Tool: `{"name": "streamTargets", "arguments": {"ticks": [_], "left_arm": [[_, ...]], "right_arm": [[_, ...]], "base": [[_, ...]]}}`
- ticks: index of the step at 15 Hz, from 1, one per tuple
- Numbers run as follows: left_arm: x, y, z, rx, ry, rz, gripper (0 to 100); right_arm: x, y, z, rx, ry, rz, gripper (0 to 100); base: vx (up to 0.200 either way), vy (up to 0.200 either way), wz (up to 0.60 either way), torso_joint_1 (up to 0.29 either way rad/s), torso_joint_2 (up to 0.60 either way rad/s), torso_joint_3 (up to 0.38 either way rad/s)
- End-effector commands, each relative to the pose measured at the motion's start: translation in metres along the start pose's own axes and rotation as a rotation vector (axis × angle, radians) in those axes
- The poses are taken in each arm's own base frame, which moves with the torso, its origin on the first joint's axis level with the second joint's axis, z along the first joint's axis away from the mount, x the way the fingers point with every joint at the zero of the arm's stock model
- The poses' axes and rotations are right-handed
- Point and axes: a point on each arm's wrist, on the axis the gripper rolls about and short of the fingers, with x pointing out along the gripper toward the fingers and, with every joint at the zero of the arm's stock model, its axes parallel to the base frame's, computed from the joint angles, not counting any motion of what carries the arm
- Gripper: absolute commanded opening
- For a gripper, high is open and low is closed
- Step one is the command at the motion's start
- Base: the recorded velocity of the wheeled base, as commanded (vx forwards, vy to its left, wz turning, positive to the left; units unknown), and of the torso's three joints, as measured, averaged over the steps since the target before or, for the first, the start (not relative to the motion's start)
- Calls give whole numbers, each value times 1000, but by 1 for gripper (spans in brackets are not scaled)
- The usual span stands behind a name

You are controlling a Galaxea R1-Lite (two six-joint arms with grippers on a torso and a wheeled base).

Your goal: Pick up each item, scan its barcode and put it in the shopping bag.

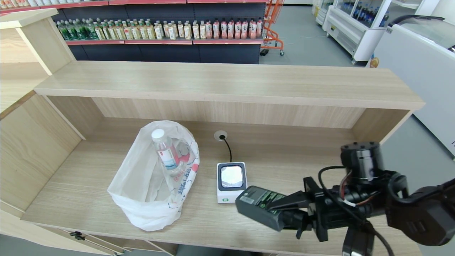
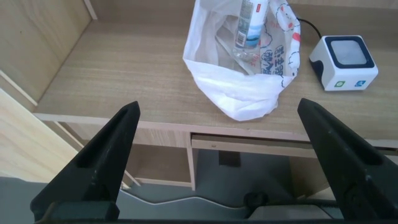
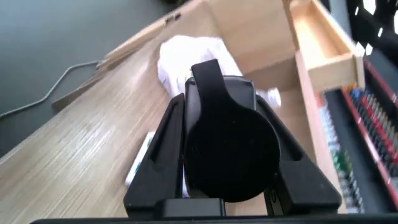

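On the wooden counter the shopping bag stands open with a water bottle inside and the scanner just beside it. The right gripper pinches a dark pack near the scanner. Its barcode should probably face the scanner window squarely before bagging. The left gripper hangs spread wide.

A shop: drink shelves, a checkout counter, a barcode scanner.

Dark, box-shaped pack hangs beside scanner; bottle leans in bag.
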Motion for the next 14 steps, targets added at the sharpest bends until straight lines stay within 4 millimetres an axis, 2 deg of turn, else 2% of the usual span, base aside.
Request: {"name": "streamTargets", "arguments": {"ticks": [1,2,3,4,6,7,9,11,12,13,14], "left_arm": [[0,0,0,0,1,0,100],[0,0,0,0,1,0,100],[0,0,0,0,1,0,100],[0,0,0,0,1,0,100],[0,0,0,0,1,0,100],[0,0,0,0,1,0,100],[0,0,0,0,1,0,100],[0,0,0,0,1,0,100],[0,0,0,0,1,0,100],[0,0,0,0,1,0,100],[0,0,0,0,1,0,100]], "right_arm": [[-47,-9,18,71,136,-41,0],[-61,-4,21,142,129,-37,0],[-65,-4,22,198,124,-35,0],[-73,-13,20,281,150,-53,0],[-82,-60,33,506,147,-147,0],[-85,-72,35,571,199,-187,0],[-88,-79,34,997,279,-302,0],[-82,-78,32,1333,300,-390,0],[-67,-80,27,1632,271,-460,0],[-67,-80,27,1632,271,-460,0],[-43,-83,10,1897,239,-640,0]], "base": [[0,0,0,0,0,0],[0,0,0,0,0,0],[0,0,0,0,0,0],[0,0,0,0,0,0],[0,0,0,0,0,0],[0,0,0,0,0,0],[0,0,0,0,0,0],[0,0,0,0,0,0],[0,0,0,0,0,0],[0,0,0,0,0,0],[0,0,0,0,0,0]]}}
